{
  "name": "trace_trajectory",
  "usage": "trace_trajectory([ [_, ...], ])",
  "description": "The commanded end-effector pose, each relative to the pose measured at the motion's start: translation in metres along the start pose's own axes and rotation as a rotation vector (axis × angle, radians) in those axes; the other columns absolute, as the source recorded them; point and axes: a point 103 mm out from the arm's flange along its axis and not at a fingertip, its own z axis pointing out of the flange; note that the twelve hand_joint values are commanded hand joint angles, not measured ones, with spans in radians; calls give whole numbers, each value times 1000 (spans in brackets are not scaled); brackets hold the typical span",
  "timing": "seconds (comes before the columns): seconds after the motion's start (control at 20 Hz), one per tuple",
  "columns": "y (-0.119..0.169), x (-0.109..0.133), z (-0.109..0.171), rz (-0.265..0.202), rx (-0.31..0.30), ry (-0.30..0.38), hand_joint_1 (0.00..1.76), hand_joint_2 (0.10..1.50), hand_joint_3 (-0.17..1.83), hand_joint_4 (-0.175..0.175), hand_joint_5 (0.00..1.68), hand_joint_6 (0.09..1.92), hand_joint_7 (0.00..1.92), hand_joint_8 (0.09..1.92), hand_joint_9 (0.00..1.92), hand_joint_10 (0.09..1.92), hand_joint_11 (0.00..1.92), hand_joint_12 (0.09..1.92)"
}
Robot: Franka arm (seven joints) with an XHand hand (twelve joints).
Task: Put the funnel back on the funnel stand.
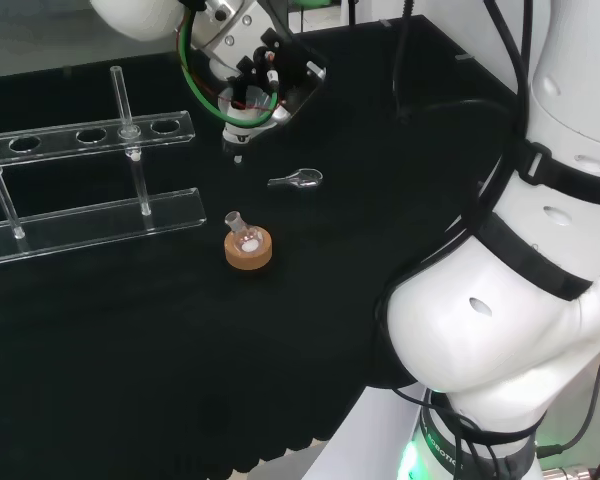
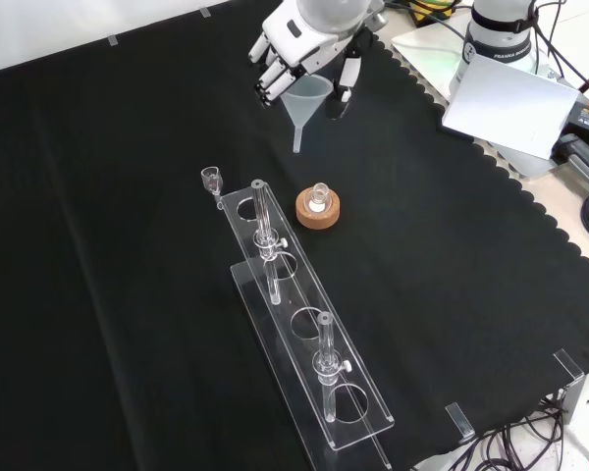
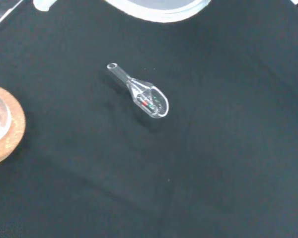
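- At the left of the front view a small clear glass piece (image 2: 211, 179) lies on the black counter (image 2: 98, 294), just beside the far end of the funnel stand.
- The funnel stand (image 2: 309, 339) is a clear two-tier rack of plastic with a row of round holes in its upper strip. In the front view its long axis runs from near the counter's middle down toward the near right corner. Thin upright posts hold the strips apart.
- Just to the right of the stand's far end, a small glass flask (image 2: 319, 194) sits in a cork ring (image 2: 318, 209).
- Farther right and up, near the counter's far edge, the hand (image 2: 299, 49) hangs above the cloth with its fingers curled round the wide rim of the funnel (image 2: 305, 103). The funnel is upright, mouth up, stem pointing straight down, clear of the counter.
- The stand lies toward the near side and slightly left of the hand in the front view. I judge the stem must travel that way, past the cork ring, to reach a hole.
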Motion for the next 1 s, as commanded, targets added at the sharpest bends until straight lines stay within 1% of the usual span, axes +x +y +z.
trace_trajectory([
  [0.05, 3, -5, -4, 8, -3, -14, 616, 831, 366, -79, 560, 853, 814, 759, 1277, 402, 859, 1077],
  [0.5, 20, -10, -23, 5, -28, -42, 617, 828, 376, -79, 566, 861, 816, 760, 1282, 397, 864, 1072],
  [1.0, 44, 0, -53, -19, -61, -88, 614, 826, 386, -79, 567, 867, 816, 760, 1286, 391, 868, 1067],
])
